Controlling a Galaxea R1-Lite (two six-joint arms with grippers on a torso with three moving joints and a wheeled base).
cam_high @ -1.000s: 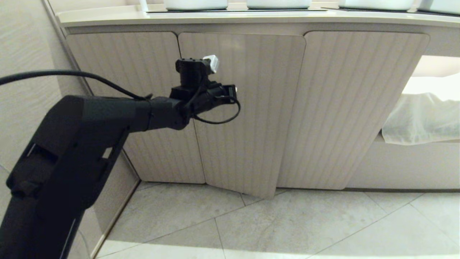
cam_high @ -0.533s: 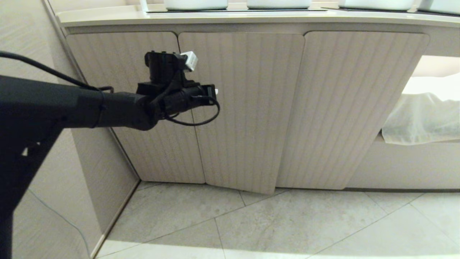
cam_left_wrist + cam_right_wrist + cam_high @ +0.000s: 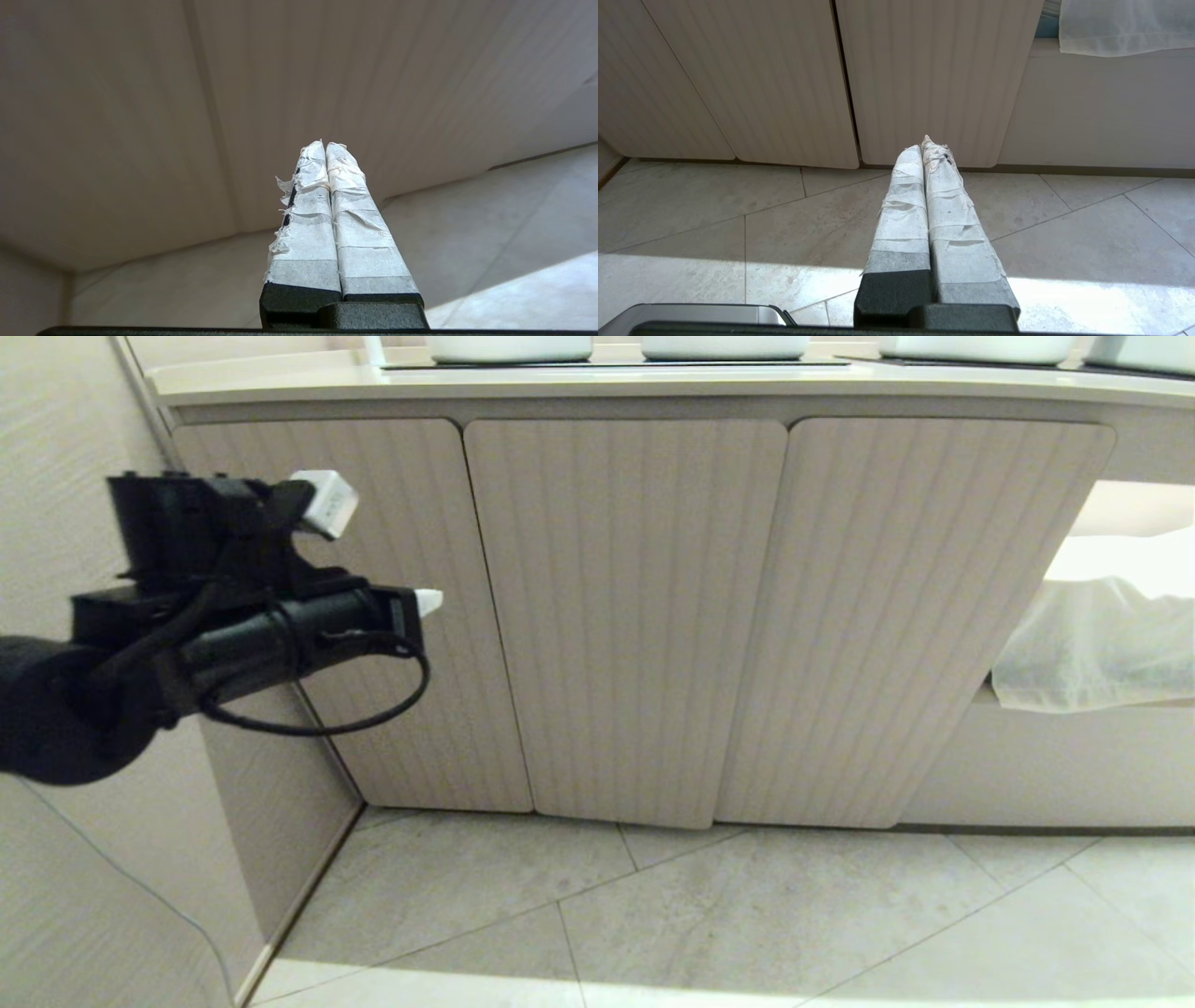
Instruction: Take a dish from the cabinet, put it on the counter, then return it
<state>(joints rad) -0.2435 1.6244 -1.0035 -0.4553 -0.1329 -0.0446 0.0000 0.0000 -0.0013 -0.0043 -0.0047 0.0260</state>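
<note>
Step in hand: by my reading, the very end of the task; the middle fluted door of the cabinet (image 3: 625, 616) is still slightly ajar and the other two are shut, so the return looks done.
Dish: not visible in any view; presumably behind the doors, though that cannot be confirmed.
Counter: the counter (image 3: 280, 378) runs along the top edge of the head view, with white vessels (image 3: 509, 347) on its black inset panel; no off-white plate is seen on it.
Left gripper: the left gripper (image 3: 425, 602) hangs at mid-left of the head view, in front of the leftmost door and apart from it; its taped fingers (image 3: 308, 210) are pressed together with nothing between them.
Right gripper: the right gripper (image 3: 928, 144) appears only in its own wrist view, low over the tiled floor (image 3: 714, 224) and pointing at the door fronts; its jaws are closed and empty.
Other: a white cloth (image 3: 1092, 644) drapes over the plain unit at the right edge of the head view.
Next move: probably only parking the left arm clear of the doors; if the dish had in fact not been fetched, a door would need opening first.
</note>
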